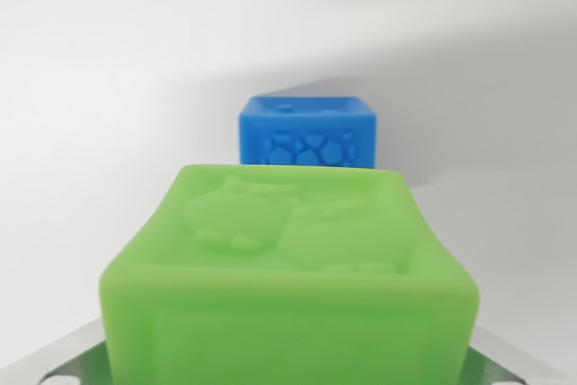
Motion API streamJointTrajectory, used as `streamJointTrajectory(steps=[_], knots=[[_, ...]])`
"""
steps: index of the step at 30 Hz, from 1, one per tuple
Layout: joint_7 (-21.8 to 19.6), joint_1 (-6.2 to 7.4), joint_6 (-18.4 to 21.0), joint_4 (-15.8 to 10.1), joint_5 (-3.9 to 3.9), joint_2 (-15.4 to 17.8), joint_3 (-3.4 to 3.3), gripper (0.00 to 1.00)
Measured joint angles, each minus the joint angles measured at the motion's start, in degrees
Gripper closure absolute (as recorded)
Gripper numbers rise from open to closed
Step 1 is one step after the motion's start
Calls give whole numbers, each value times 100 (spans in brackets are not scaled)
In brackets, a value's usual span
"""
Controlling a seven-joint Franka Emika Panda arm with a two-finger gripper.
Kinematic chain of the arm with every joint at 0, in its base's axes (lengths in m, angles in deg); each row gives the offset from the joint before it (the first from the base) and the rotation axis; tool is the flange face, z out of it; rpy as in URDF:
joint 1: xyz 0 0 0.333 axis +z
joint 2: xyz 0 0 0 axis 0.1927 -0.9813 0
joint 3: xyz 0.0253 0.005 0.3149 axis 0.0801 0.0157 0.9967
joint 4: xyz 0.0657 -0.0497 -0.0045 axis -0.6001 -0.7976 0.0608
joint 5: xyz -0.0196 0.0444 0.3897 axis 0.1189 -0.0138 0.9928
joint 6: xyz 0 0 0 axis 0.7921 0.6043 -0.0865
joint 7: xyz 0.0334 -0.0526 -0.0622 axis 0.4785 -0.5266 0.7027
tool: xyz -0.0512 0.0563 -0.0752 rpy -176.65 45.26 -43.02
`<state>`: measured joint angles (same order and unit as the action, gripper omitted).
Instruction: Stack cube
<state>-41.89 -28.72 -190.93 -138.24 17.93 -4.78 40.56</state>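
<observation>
End effector (288,371) low behind green cube (288,277), blue cube (306,132) beyond.

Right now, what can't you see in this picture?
- Wrist view: the gripper's fingertips; the green cube fills the front, only grey metal shows at the bottom corners.
- Green cube's bottom: cut off by the lower edge, and blurred.
- Blue cube: its lower part hides behind the green cube.
</observation>
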Motion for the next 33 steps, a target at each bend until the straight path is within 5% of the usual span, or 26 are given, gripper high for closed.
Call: streamJointTrajectory(steps=[21, 33], knots=[[257, -68, -621, 83, 260, -768, 51, 100], [310, -84, -789, 120, 326, -968, 80, 100]])
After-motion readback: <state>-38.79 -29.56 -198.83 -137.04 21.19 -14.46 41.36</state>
